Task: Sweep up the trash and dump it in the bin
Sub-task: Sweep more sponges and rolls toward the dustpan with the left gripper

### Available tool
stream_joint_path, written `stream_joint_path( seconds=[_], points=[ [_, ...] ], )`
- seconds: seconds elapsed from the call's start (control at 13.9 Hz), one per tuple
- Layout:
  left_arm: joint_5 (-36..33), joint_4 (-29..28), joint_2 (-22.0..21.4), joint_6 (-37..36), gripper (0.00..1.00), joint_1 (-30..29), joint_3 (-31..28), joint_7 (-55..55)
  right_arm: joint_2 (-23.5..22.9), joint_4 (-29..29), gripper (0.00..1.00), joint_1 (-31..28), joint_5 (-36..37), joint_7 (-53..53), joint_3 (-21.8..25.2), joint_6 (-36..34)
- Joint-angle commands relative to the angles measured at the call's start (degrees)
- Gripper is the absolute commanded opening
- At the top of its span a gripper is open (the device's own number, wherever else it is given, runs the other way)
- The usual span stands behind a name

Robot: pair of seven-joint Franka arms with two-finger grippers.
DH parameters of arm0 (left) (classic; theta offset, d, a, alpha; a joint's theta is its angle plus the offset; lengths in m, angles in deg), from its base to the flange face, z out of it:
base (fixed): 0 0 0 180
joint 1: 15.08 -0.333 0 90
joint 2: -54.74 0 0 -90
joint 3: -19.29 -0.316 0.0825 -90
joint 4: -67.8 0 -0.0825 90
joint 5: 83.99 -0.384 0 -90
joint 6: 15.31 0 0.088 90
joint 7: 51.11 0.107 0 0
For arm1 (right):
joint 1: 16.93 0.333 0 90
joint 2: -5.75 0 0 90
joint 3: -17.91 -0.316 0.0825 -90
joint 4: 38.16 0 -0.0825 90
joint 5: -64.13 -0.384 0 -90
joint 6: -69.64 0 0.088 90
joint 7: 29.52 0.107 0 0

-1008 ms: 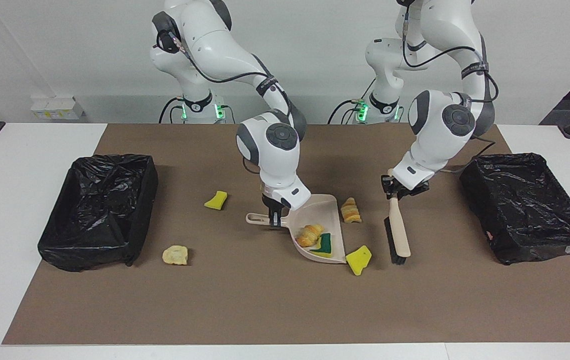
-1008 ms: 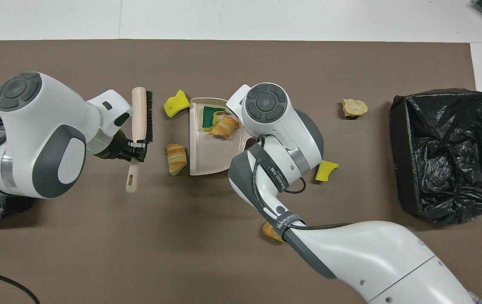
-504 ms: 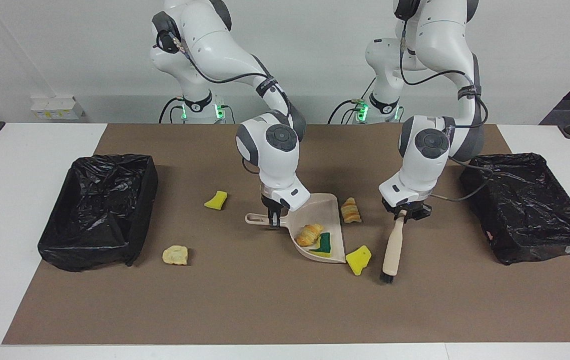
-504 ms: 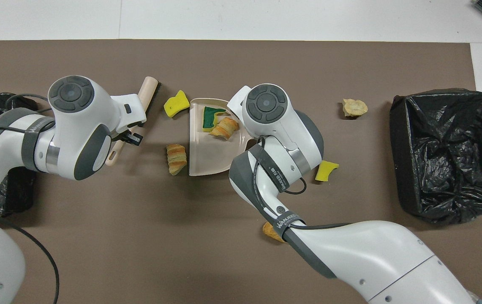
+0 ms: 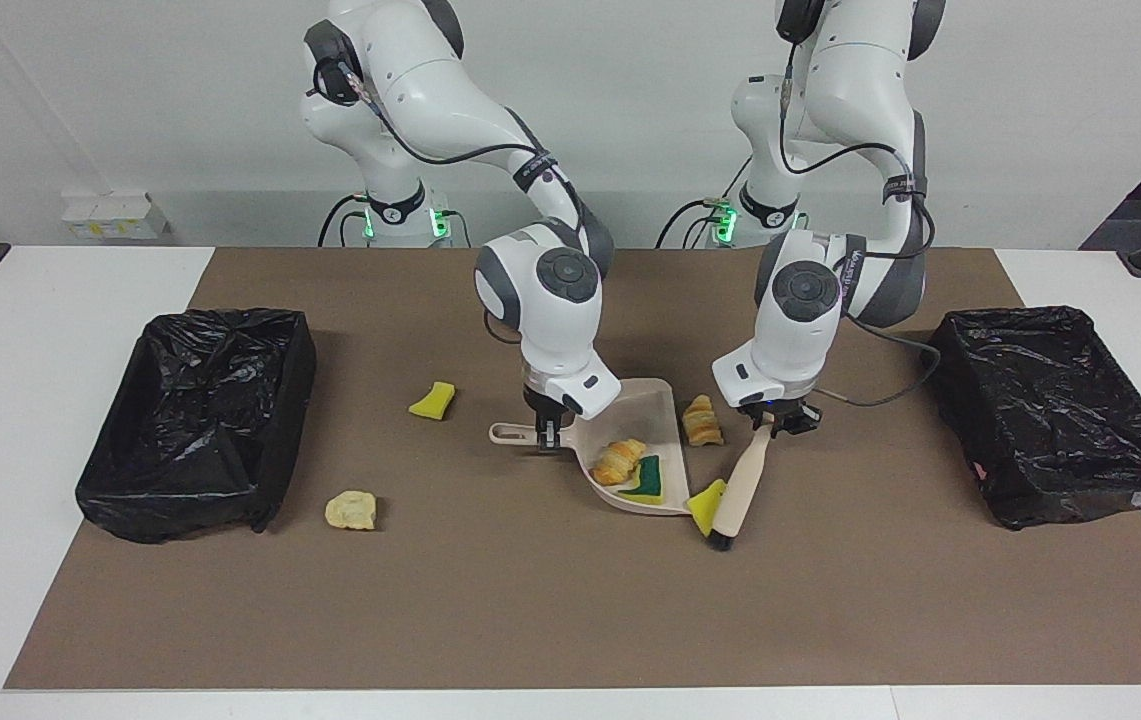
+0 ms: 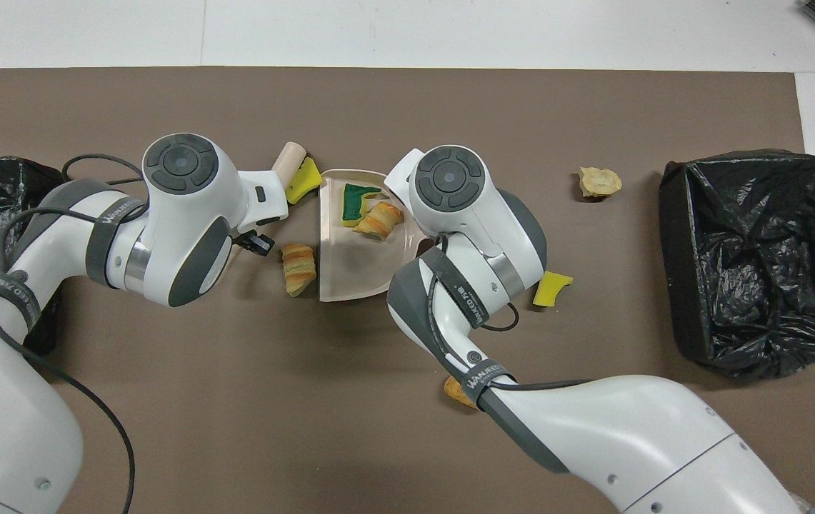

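trash: yellow wedge (image 5: 705,503) touching brush (image 5: 740,487) tip, at dustpan (image 5: 646,408) lip; croissant lump (image 5: 701,420) between the two tools; croissant (image 5: 619,461) and green-yellow sponge (image 5: 645,481) already in pan.
strays: yellow wedge (image 5: 432,401) and tan lump (image 5: 351,510) beside right tool, toward right arm's bin (image 5: 198,420).
left tool (image 5: 778,421): pinching brush handle, brush angled down.
right tool (image 5: 548,432): clamped on dustpan handle, pan on bench (image 5: 530,600).
handling: judged light, spongy, likely to roll or bounce; push low with bristles, don't grip.
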Motion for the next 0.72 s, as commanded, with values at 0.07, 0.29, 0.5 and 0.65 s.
stream_joint_path(
  seconds=[0.07, 0.29, 0.5, 0.65],
  points=[
    [4.53, -2.35, -4.03, -6.63, 0.00, 1.25, -0.24, 2.03, 0.96, -1.16, 0.00, 1.31, 4.60, -0.35, -0.51, -2.42],
    [7.44, -3.49, -5.53, -10.07, 0.00, 1.69, -0.15, 2.03, 1.05, -1.25, 0.00, 1.31, 4.87, -0.26, -0.51, -2.25],
    [13.22, -5.08, -6.50, -9.54, 0.00, 2.92, -0.06, 3.61, 1.05, -1.51, 0.00, 1.31, 4.78, -0.09, -0.60, -1.54],
    [18.49, -5.08, -6.50, -8.14, 0.00, 2.83, -0.41, 2.04, 1.05, -1.51, 0.00, 1.22, 4.69, -0.08, -0.60, -1.45]
  ],
)
